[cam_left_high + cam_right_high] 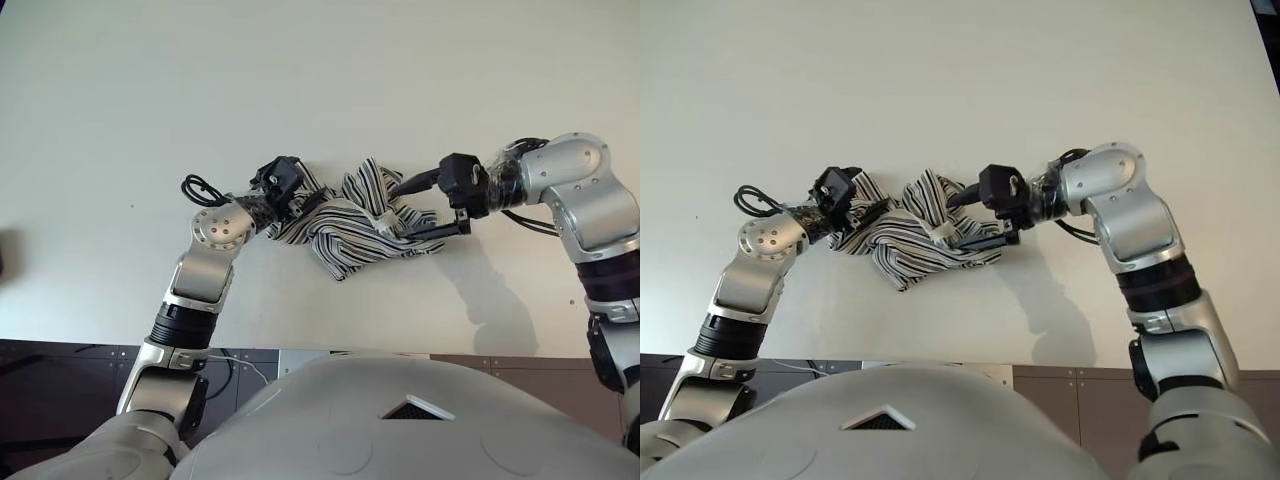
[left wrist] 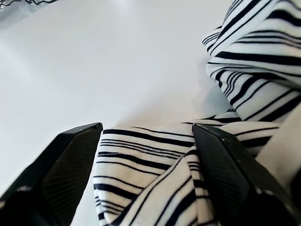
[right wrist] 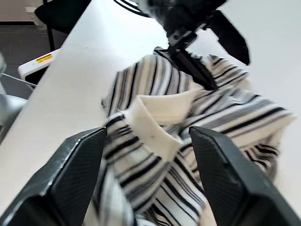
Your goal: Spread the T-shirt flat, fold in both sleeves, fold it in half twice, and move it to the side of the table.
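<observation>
Over the bunched T-shirt [image 1: 340, 238], left gripper [image 2: 146, 132] and right gripper [image 3: 148, 134], jaws apart

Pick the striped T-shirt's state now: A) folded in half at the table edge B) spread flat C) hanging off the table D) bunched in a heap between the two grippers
D: the striped T-shirt lies crumpled on the white table, the left gripper at one end and the right gripper at the other, both open.
</observation>
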You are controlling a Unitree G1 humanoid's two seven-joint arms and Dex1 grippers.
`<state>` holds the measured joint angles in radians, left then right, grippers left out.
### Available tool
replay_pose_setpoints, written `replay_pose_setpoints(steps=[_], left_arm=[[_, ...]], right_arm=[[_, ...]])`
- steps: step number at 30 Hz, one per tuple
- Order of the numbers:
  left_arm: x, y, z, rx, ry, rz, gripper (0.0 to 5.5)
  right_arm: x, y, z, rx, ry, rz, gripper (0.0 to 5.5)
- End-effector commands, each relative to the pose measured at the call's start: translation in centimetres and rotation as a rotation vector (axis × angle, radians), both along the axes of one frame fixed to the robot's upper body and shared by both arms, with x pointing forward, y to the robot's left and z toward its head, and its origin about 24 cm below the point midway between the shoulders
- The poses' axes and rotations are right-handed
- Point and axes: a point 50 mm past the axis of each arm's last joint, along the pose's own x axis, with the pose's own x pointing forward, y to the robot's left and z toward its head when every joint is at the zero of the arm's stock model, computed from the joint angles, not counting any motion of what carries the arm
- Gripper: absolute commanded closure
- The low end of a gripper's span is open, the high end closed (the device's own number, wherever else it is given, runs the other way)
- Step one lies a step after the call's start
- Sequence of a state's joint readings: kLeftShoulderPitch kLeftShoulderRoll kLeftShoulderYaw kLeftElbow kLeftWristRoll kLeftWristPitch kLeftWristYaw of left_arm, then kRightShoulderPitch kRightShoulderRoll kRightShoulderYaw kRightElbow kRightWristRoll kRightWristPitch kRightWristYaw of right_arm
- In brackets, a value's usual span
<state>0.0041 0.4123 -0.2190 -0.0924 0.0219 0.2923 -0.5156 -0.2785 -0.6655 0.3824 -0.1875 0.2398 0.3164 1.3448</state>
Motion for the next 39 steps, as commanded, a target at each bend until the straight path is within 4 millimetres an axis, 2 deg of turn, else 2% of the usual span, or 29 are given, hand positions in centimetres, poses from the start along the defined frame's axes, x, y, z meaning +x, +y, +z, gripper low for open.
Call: replay_pose_setpoints(steps=[1, 3, 6, 9, 11, 12, 15, 19, 20, 23, 25, 28, 30, 31, 34, 35, 36, 39], left_arm=[[0.2, 0.9, 2.2, -0.087, -0.1, 0.098, 1.96], [-0.2, 0.9, 4.0, -0.197, -0.125, 0.133, 1.96], [-1.4, 1.1, 5.0, -0.283, -0.103, 0.145, 1.96], [-1.7, 1.6, 3.9, -0.203, -0.053, 0.145, 1.96], [-2.4, 1.8, 2.2, -0.082, 0.007, 0.107, 1.96], [-2.8, 2.2, 0.9, -0.02, 0.042, 0.114, 1.96], [-4.2, 2.7, -1.1, 0.051, 0.102, 0.116, 1.96], [-4.4, 1.1, -0.4, -0.022, 0.067, 0.057, 1.96], [-3.9, 1.1, 0.0, -0.042, 0.042, 0.058, 1.96], [-1.7, 1.0, 1.7, -0.099, -0.037, 0.073, 1.96], [-0.7, -0.1, 2.2, -0.121, -0.043, -0.001, 1.96], [-1.7, -1.4, 0.6, -0.063, 0.04, -0.164, 1.96], [-2.9, -1.4, -0.9, 0.005, 0.113, -0.251, 1.96], [-3.2, -1.3, -1.6, 0.044, 0.142, -0.285, 1.96], [-2.0, 0.1, -2.8, 0.166, 0.155, -0.253, 1.96], [-1.2, 0.5, -2.8, 0.191, 0.133, -0.207, 1.96], [0.3, 0.8, -2.2, 0.174, 0.082, -0.124, 1.96], [2.7, 0.7, -0.5, 0.073, -0.005, 0.014, 1.96]], right_arm=[[-3.3, -0.4, -2.9, -0.154, -0.015, 0.04, 2.25], [-4.3, -1.2, -4.3, -0.223, -0.03, 0.011, 2.25], [-4.7, -2.0, -4.4, -0.237, -0.042, -0.038, 2.25], [-5.9, -3.3, -4.1, -0.279, -0.074, 0.023, 2.25], [-7.3, -4.4, -3.0, -0.282, -0.058, 0.121, 2.25], [-7.4, -4.5, -1.8, -0.234, -0.042, 0.137, 2.25], [-5.8, -4.0, 2.1, -0.039, -0.035, 0.088, 2.25], [-0.9, -2.6, 5.9, 0.206, -0.07, -0.148, 2.25], [0.3, -2.0, 5.7, 0.227, -0.067, -0.207, 2.25], [2.6, -0.3, 1.8, 0.124, -0.112, -0.371, 2.25], [1.9, 0.0, -0.7, 0.035, -0.127, -0.355, 2.25], [0.2, -0.6, -3.5, -0.11, -0.134, -0.274, 2.25], [0.9, -0.8, -5.3, -0.202, -0.186, -0.327, 2.25], [2.2, -0.7, -5.9, -0.233, -0.241, -0.413, 2.25], [6.1, 0.6, -6.0, -0.216, -0.417, -0.652, 2.25], [7.1, 1.2, -5.7, -0.181, -0.475, -0.703, 2.25], [8.1, 2.2, -4.5, -0.082, -0.519, -0.77, 2.25], [8.7, 3.4, -2.4, 0.087, -0.563, -0.816, 2.25]])
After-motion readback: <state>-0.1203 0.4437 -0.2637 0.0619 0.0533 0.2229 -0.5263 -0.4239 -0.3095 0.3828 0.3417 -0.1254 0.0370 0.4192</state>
